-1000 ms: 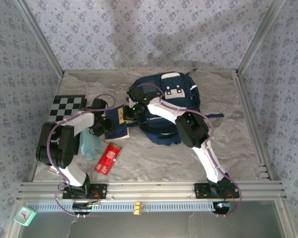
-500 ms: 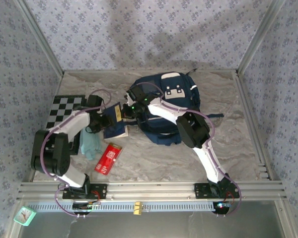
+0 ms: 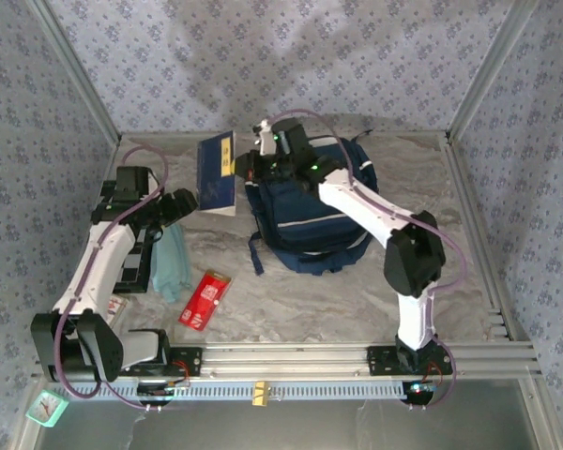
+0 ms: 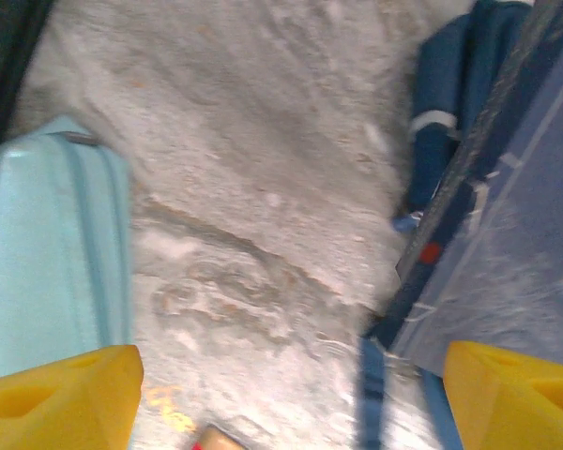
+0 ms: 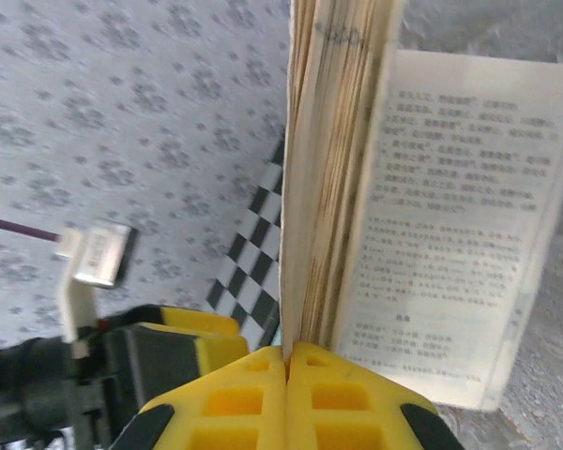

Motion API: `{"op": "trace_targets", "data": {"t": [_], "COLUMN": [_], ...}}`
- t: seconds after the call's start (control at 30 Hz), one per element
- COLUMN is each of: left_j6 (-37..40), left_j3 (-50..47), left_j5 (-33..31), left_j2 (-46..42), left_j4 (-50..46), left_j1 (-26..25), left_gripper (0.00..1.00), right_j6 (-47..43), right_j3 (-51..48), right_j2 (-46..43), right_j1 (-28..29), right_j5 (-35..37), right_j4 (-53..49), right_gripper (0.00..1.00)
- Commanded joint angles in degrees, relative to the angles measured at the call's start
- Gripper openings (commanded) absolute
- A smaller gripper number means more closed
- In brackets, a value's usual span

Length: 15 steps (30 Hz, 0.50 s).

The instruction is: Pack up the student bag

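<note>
The right gripper (image 3: 238, 171), clamped on the page edge of a thin navy-blue paper book (image 3: 216, 173), hung raised with the large navy-blue fabric student bag (image 3: 305, 225) just to its right and below.

Soft, even light filled the top view, with broad faint shadows on the far wall (image 3: 291, 66). The student bag (image 3: 305, 225) read dark, showing little detail. The left wrist view was smeared by motion, the table (image 4: 263, 187) blurred. The book (image 5: 450, 216) sat close, its print slightly soft.
</note>
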Motion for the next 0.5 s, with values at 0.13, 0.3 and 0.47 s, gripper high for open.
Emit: {"op": "trace_targets", "data": {"t": [0.13,0.3,0.47], "left_j6": [-7.9,-12.3,-14.9], "left_j3": [-1.9,-3.9,-3.1], "left_j5": [20.2,24.1,24.3], "left_j2": [-4.0,-4.3,-0.5], "left_j4": [15.1,24.3,30.2], "left_j1": [0.8,-0.8,-6.3], "left_gripper": [0.88,0.90,0.92], "right_j6": [2.9,2.6,3.2], "right_j3": [-6.0,-10.8,-16.5], "right_j2": [-8.6,-11.8,-14.9], "right_j1": [-3.5,-5.7,-7.9], "right_j5": [-8.1,-12.6,-15.6], "right_j4": [5.3,6.1,8.8], "right_gripper": [0.00,0.00,0.00]}}
